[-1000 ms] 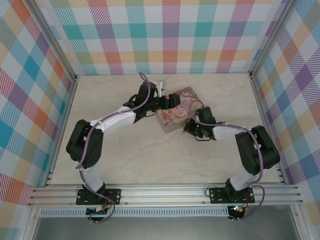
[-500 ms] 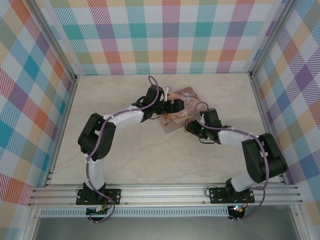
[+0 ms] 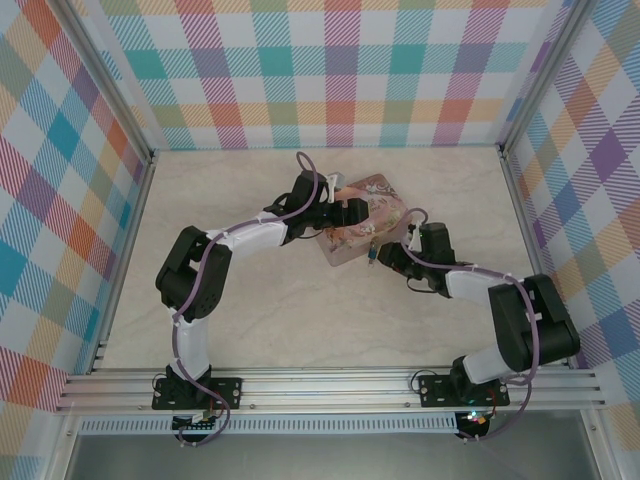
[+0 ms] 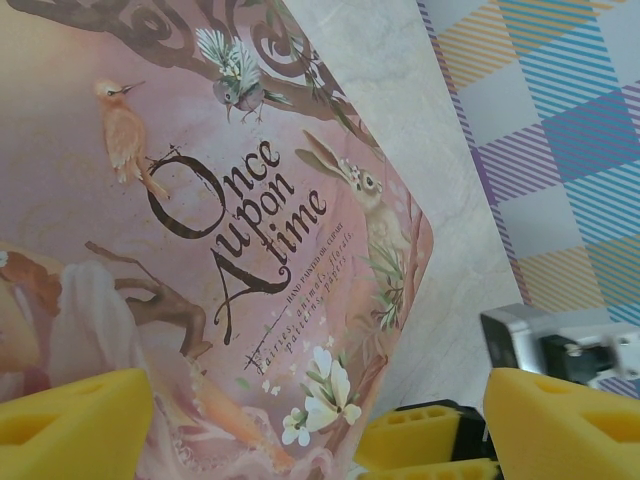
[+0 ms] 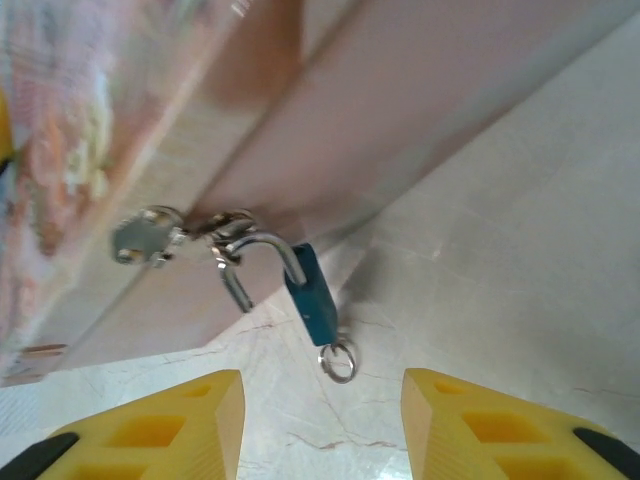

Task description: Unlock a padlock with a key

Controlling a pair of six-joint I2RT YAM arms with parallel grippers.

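Marble tabletop (image 3: 250,320), pink tin (image 4: 200,200), the padlock (image 5: 312,295) hung on its clasp (image 5: 225,228).
Right gripper (image 5: 320,400) stands parted and empty before the padlock; left gripper (image 4: 315,400) spreads wide over the tin.

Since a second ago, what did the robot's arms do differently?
The right gripper opened and backed off to the right, away from the padlock, which hangs from the tin. The left arm's elbow swung in toward the middle. The left gripper stayed open over the tin, and the tin stayed put.
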